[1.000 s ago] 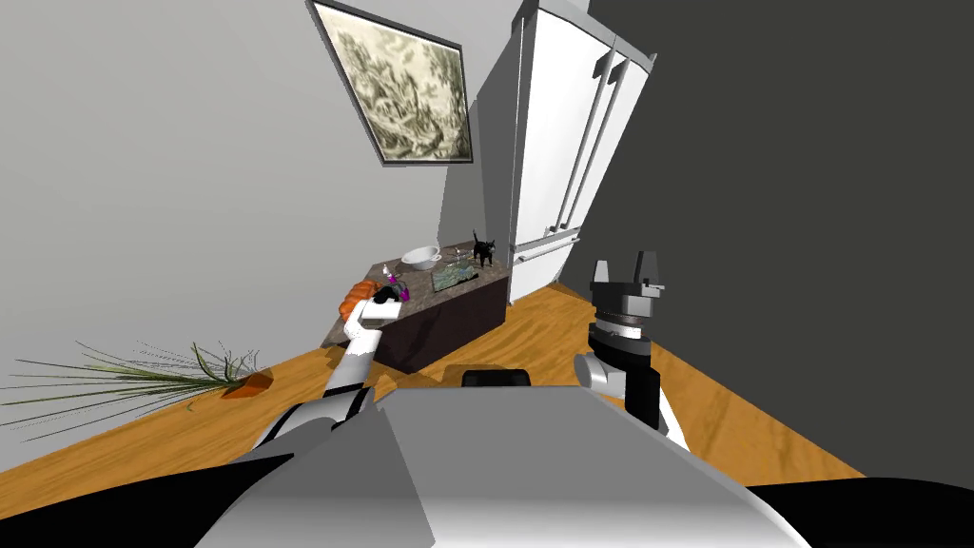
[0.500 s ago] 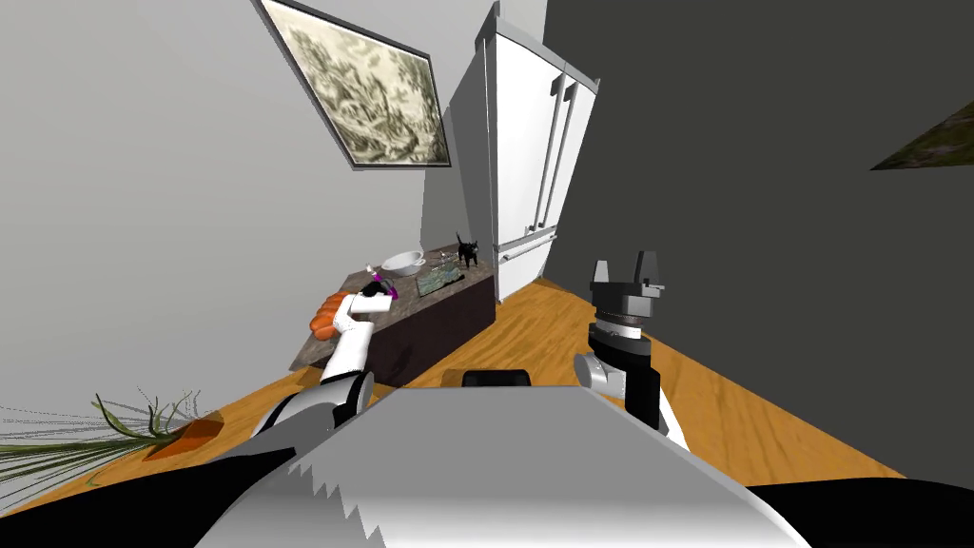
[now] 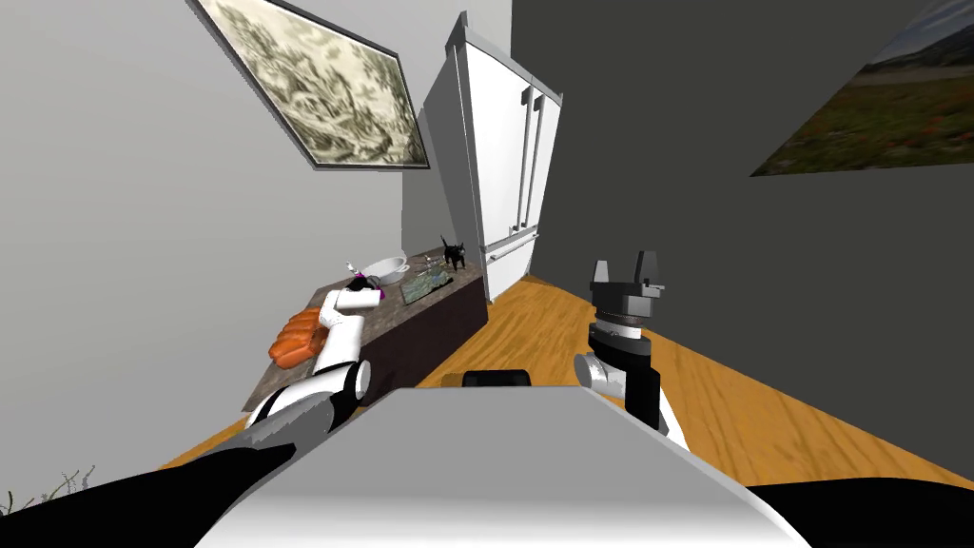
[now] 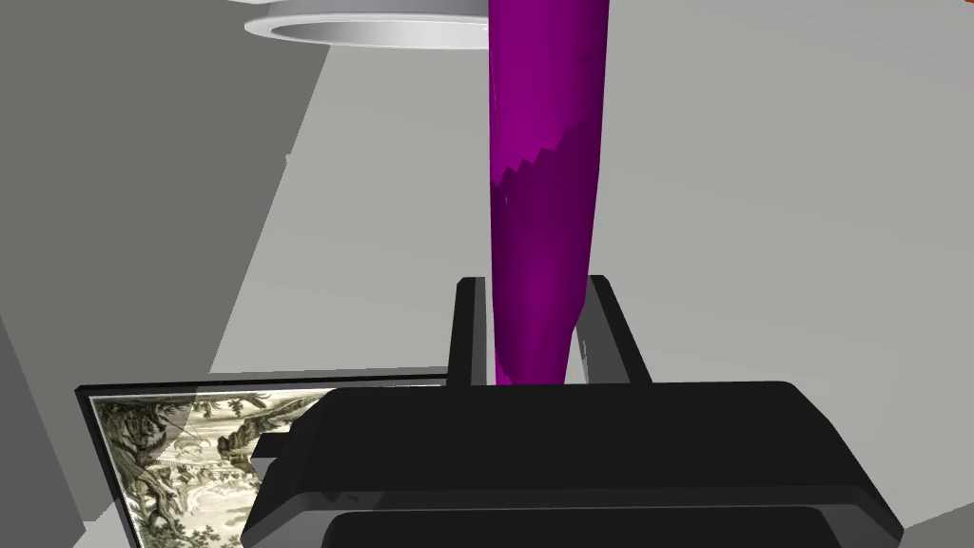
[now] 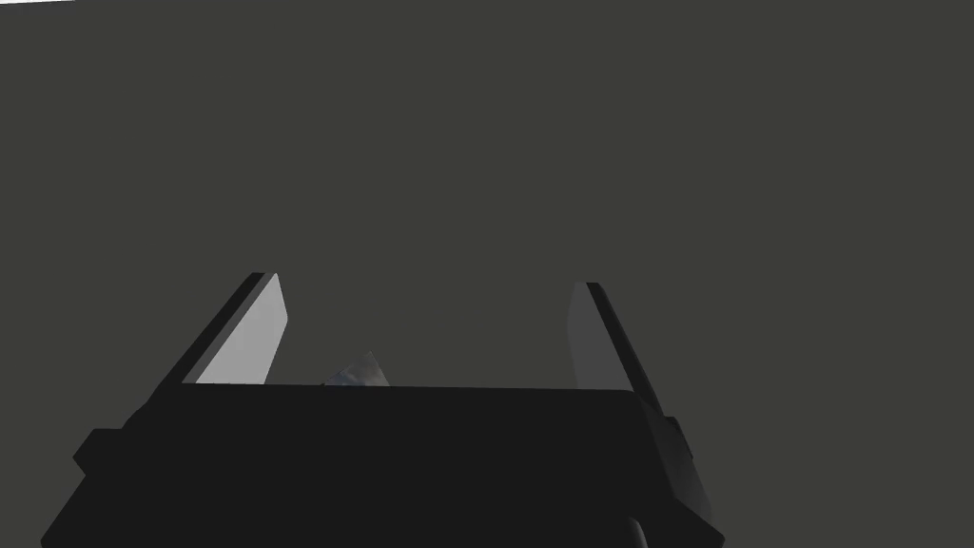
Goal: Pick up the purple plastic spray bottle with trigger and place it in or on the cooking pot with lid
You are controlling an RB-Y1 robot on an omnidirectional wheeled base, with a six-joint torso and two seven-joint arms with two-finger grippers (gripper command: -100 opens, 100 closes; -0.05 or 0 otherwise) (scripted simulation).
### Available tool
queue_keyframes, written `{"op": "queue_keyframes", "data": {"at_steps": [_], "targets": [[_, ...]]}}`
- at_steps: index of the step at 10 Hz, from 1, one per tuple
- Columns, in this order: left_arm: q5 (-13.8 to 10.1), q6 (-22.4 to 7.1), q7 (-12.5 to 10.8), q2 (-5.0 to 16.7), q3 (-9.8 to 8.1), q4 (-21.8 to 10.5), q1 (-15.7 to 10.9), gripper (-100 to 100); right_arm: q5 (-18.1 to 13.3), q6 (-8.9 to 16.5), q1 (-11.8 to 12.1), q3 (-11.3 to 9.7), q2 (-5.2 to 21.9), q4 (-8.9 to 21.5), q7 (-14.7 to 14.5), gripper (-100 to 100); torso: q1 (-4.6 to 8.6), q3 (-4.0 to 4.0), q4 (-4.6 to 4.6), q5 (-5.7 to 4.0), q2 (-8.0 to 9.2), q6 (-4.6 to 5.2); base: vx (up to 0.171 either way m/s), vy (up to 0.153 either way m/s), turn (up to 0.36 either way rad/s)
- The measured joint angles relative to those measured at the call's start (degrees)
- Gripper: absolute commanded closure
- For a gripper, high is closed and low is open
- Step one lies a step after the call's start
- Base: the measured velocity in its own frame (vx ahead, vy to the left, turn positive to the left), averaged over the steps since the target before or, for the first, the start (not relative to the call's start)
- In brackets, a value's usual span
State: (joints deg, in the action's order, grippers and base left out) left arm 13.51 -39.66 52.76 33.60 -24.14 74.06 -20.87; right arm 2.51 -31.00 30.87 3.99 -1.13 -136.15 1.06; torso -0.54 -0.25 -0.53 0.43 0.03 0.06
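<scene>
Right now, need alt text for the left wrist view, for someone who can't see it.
Left jaws shut on a purple bottle, which runs straight out from them. Behind it are a grey wall, a white ring near the bottle's far end, and a framed print.

Smooth glossy purple bottle (image 4: 544, 190), wood-grain floor (image 3: 742, 409), matt dark wall (image 3: 666, 143), smooth white fridge (image 3: 495, 162)

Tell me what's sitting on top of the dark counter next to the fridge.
An orange loaf-like thing, a white bowl, a flat greenish tray and a black cat figure. My left gripper, shut on the purple spray bottle, and its arm hide part of the counter.
</scene>
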Motion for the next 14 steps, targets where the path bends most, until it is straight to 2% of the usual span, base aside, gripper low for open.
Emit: {"op": "queue_keyframes", "data": {"at_steps": [3, 6, 10, 12, 14], "targets": [[0.92, 0.03, -0.09, 1.27, -2.02, -3.04, -1.80, 100, 0.00, 0.00, 0.01, 0.01, 0.00, 0.00, 0.00, 0, -0.06, -0.03, -0.04, 0.06, -0.02, -0.11, 0.016, 0.053, -0.183], [3.00, -0.26, -0.22, 2.90, -4.97, -6.79, -4.46, 100, 0.00, 0.00, 0.01, 0.01, 0.01, 0.00, 0.00, 0, -0.37, -0.10, -0.04, 0.08, -0.18, 0.01, 0.029, 0.130, -0.263], [4.81, -0.43, -0.15, 4.60, -7.28, -10.05, -7.07, 100, 0.00, 0.00, 0.02, 0.01, 0.01, 0.00, 0.00, 0, -0.29, -0.10, -0.06, 0.09, -0.15, -0.13, 0.020, 0.119, -0.161], [6.01, 0.07, -0.16, 5.81, -8.47, -12.81, -8.72, 100, 0.00, 0.00, 0.01, 0.01, 0.01, 0.00, 0.00, 0, -0.35, -0.06, -0.03, 0.07, -0.10, -0.05, 0.015, 0.163, -0.217], [7.29, 0.52, -0.02, 7.22, -9.55, -15.67, -10.73, 100, 0.00, 0.00, 0.02, 0.02, 0.02, 0.00, 0.00, 0, -0.66, -0.08, -0.03, 0.10, -0.14, -0.13, 0.029, 0.254, -0.163]]}}
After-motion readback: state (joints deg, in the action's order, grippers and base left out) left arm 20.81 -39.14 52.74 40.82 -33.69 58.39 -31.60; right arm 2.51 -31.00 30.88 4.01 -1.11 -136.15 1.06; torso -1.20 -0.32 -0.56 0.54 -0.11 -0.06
